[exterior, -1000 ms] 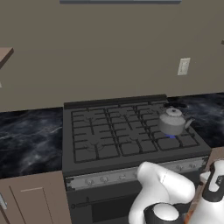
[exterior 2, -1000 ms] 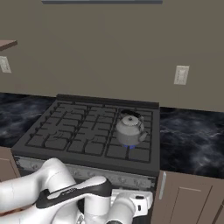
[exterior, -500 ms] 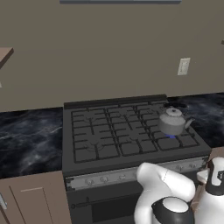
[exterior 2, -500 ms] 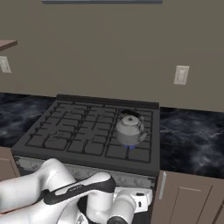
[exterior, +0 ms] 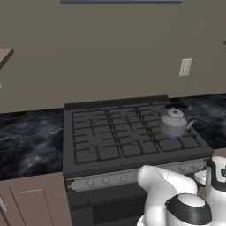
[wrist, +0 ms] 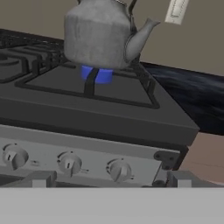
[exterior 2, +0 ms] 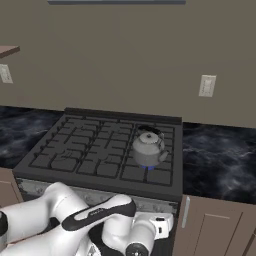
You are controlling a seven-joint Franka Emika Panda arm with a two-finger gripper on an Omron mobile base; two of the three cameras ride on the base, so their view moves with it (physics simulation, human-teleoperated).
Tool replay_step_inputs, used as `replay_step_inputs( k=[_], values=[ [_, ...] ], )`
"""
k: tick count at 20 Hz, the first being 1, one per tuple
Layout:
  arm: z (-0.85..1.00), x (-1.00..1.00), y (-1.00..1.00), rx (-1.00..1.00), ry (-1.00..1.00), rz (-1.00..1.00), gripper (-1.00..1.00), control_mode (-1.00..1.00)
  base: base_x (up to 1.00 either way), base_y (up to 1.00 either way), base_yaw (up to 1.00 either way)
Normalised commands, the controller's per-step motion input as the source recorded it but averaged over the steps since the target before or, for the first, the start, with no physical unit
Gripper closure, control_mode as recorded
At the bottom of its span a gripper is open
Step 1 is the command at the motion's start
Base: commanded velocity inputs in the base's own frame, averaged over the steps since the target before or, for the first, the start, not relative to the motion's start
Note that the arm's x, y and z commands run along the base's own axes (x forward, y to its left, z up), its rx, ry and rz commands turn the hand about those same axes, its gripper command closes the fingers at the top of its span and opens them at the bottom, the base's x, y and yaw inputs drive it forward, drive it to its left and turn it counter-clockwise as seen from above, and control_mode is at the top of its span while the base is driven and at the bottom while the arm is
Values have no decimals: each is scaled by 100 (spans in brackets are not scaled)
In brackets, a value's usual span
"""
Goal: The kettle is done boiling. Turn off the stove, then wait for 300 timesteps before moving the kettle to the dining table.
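Here the kettle (wrist: 99,33), a squat silver-grey metal vessel with a domed lid and short spout, stands upright on the grate of the right-hand burner of the stove (exterior: 114,141), toward the front of the range; a blue flame (wrist: 97,74) shows beneath its base, so the burner is judged to be lit and the first step of the task not yet done. The kettle is probably rigid, smooth-walled and slippery on the body, heavier if filled, and hot near the flame; the dark arched handle over the lid looks the sensible place to take hold, gripped across its top so that the vessel hangs level and the spout does not tip. Below the cooktop runs the silver front strip with its row of small knobs (wrist: 119,169), the rightmost lying nearest the kettle's burner. The gripper (wrist: 109,180) sits low in front of this strip, its two finger tips apart with nothing between them, near the knobs but not touching any. The arm (exterior 2: 100,220) is folded low before the oven door. Dark marble counters (exterior 2: 215,155) flank the range, and a wall outlet (exterior 2: 206,85) is set above the right one.
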Motion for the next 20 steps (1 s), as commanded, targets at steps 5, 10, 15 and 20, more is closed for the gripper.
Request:
replay_step_inputs(
  k=[5,10,15,20],
  values=[
    [-22,5,0,1,-5,2,-100,-100,0,0,0],
    [-16,12,0,0,-6,2,-100,-100,0,0,0],
    [-18,12,-3,0,-5,0,-100,-100,0,0,0],
    [-15,5,-10,0,-5,0,-100,-100,0,0,0]
  ],
)
